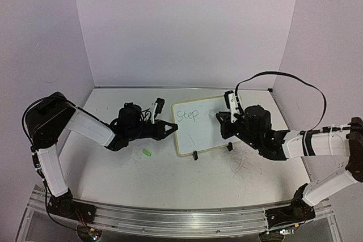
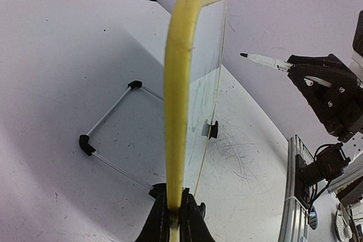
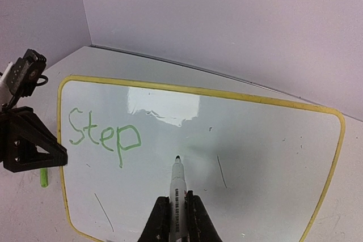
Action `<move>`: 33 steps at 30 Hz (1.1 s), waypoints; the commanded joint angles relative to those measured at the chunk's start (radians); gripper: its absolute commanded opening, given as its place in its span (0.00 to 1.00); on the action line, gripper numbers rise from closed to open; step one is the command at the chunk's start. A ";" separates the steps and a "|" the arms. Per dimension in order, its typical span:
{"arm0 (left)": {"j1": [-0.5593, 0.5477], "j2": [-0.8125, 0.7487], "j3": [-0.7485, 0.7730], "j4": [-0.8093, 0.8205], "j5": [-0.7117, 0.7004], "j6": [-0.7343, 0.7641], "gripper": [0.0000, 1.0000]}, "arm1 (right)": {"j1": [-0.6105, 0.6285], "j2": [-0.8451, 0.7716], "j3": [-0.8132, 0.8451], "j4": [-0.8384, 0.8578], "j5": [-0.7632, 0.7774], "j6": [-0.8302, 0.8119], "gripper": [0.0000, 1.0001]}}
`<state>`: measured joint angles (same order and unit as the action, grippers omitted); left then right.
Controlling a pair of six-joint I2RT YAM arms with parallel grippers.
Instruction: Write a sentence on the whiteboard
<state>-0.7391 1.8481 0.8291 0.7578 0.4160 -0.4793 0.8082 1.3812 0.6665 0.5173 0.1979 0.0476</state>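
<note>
Gripping the whiteboard [image 1: 201, 134] by its left edge, the left pincer [image 1: 170, 127] is closed; the right pincer [image 3: 177, 211] holds a marker [image 3: 177, 177] near the word [image 3: 105, 134] "Step".

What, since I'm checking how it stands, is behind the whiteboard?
A thin wire stand with black corner caps rests on the tabletop behind the whiteboard. Where it joins the board's back is hidden.

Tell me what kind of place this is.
Likely a robotics lab test cell: left arm and right arm bolted to a metal rail, plain panels enclosing a scuffed tabletop, a small whiteboard.
</note>
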 commanded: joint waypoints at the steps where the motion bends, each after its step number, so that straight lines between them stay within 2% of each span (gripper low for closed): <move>1: 0.001 -0.022 0.019 -0.028 -0.060 -0.004 0.00 | 0.005 -0.041 -0.009 0.044 0.030 0.011 0.00; 17: 0.001 -0.023 0.019 -0.028 -0.051 -0.001 0.00 | 0.003 -0.031 0.012 0.027 0.003 -0.004 0.00; 22: 0.001 -0.024 0.019 -0.028 -0.051 0.004 0.00 | 0.003 0.006 0.052 0.019 -0.048 -0.008 0.00; 33: 0.000 -0.023 0.020 -0.028 -0.050 0.006 0.00 | 0.003 0.047 0.082 0.052 -0.009 -0.018 0.00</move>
<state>-0.7391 1.8481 0.8291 0.7578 0.4164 -0.4789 0.8082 1.3985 0.6910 0.5236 0.1713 0.0401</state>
